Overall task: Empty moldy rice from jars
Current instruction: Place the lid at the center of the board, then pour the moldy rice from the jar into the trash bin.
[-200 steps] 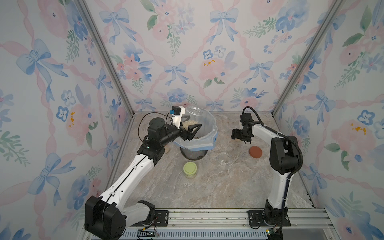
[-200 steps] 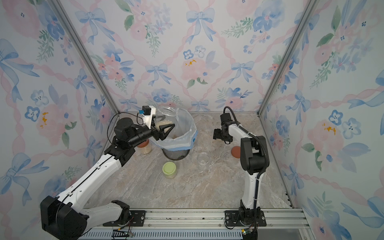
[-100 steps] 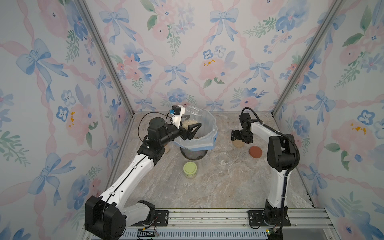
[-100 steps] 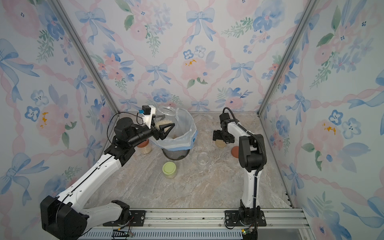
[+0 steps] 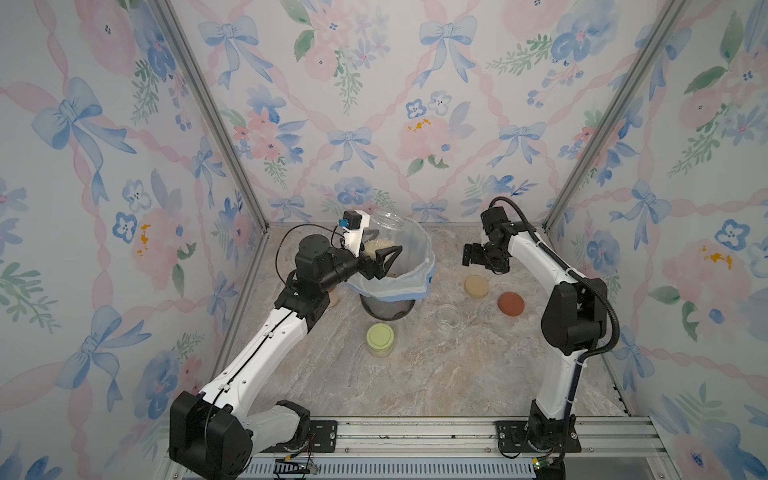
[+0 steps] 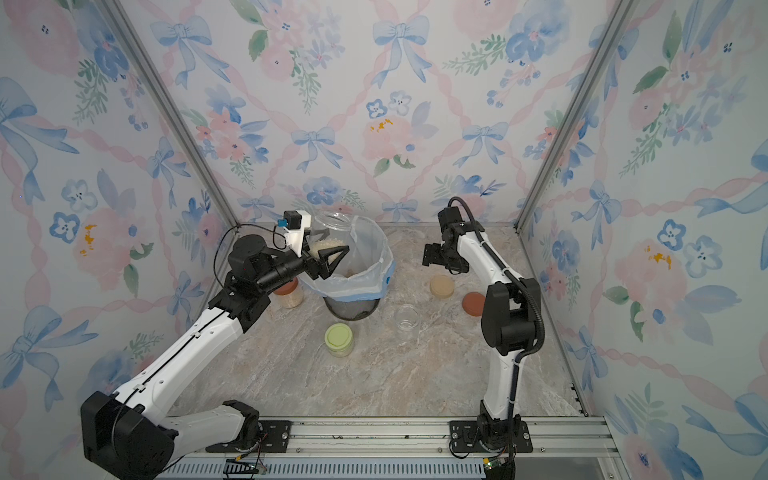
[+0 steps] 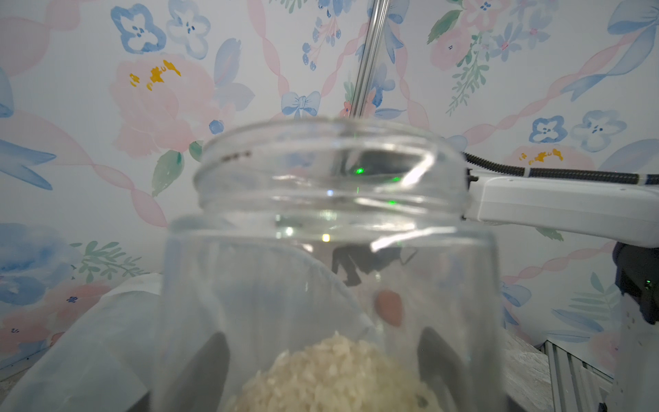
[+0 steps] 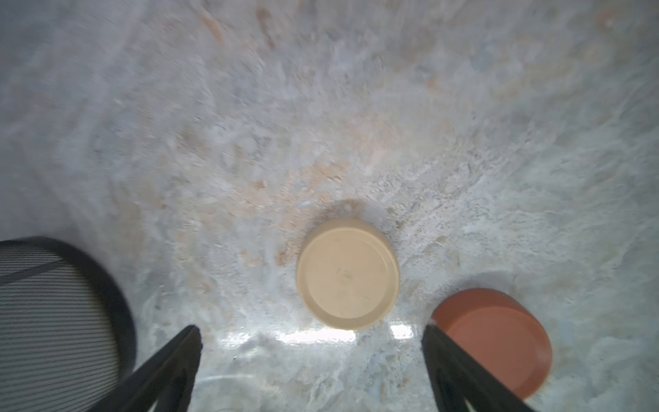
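Over the lined bin (image 5: 386, 309), the left claw (image 5: 386, 257) was clamped on an uncapped jar (image 5: 386, 230), rice (image 7: 335, 374) seen inside, not yet tipped. The right claw (image 8: 311, 331) was held apart above the beige lid (image 5: 476, 286). One empty jar (image 5: 448, 317) was judged done; the green-capped jar (image 5: 380, 338) and the red-capped jar (image 6: 289, 291) were left unopened.

Both top views look down from high in front over the whole marbled stone table (image 5: 415, 374). The left wrist camera sits close against a clear glass jar (image 7: 328, 249); the right faces down on a round beige lid (image 8: 347, 274) both top views share.
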